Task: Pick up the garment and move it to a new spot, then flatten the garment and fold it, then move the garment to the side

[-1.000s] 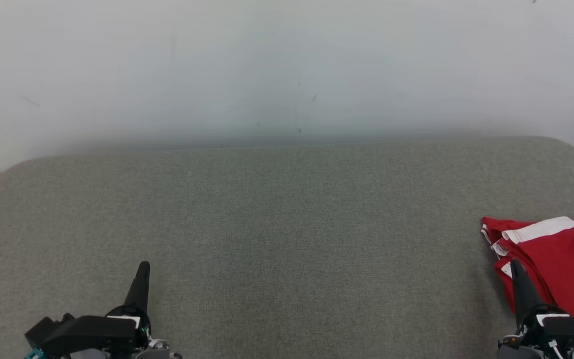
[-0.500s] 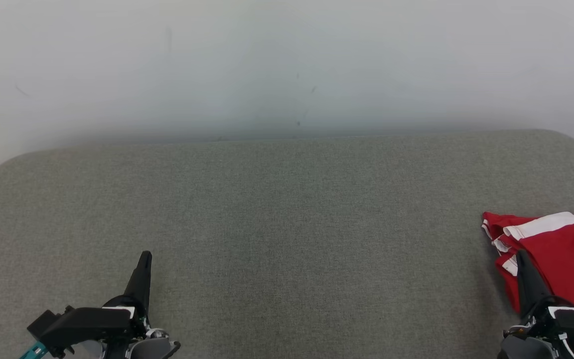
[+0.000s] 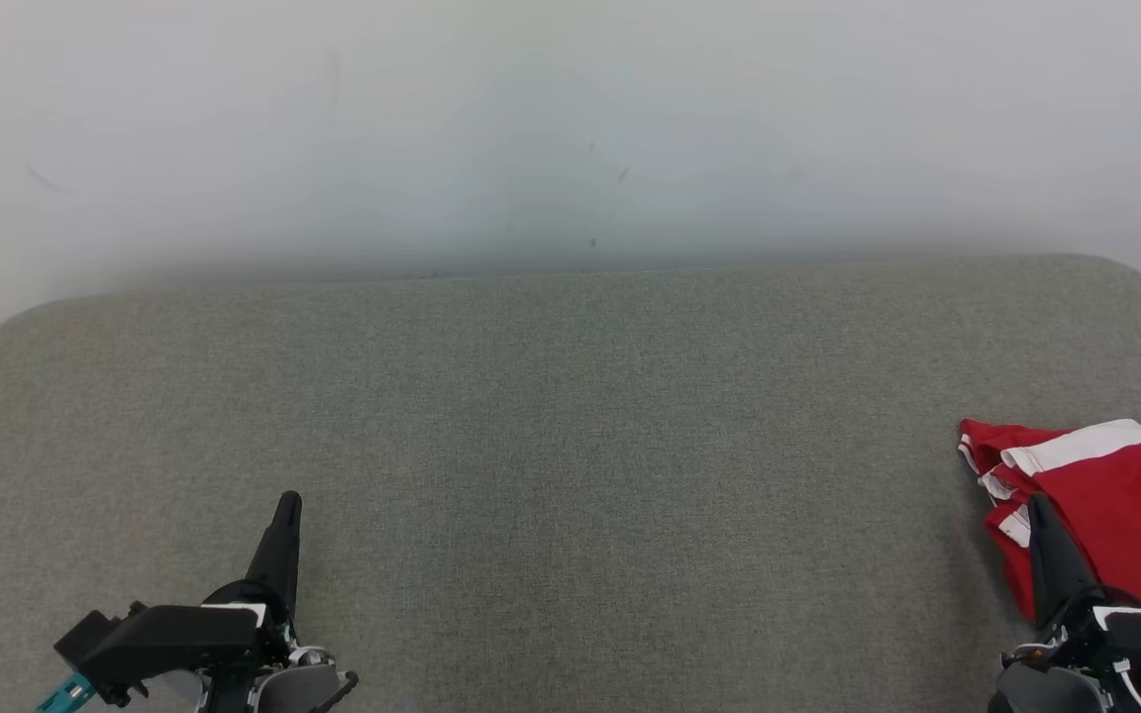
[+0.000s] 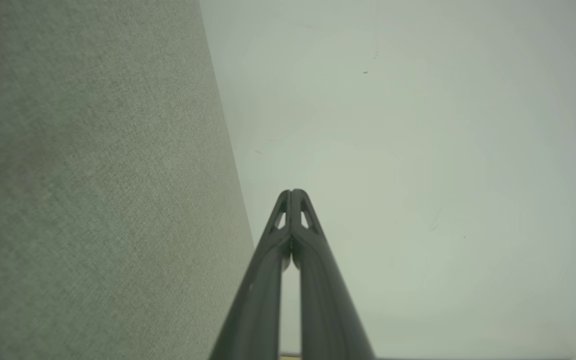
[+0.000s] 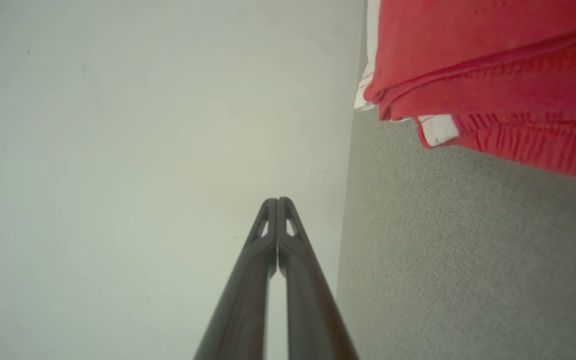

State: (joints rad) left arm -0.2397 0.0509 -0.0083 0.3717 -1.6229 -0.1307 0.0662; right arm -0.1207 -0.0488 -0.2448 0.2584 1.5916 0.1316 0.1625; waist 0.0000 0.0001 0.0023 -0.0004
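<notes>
Left gripper [image 3: 287, 507]: above the front-left corner of the grey upholstered surface [image 3: 570, 446]; fingers pressed together on nothing; tips aimed at the far edge
Wall [image 3: 570, 119]: pale, lightly marked, behind that far edge
Right gripper [image 3: 1038, 505]: at the front-right corner; jaws closed tight and empty; just beside the garment's left border
Garment [image 3: 1115, 505]: red with white stripes; lying crumpled at the surface's right edge, cut off by the frame

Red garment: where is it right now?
In the head view the red garment lies bunched at the far right edge of the grey cushion, beside the shut right gripper. In the right wrist view it sits upper right.
</notes>
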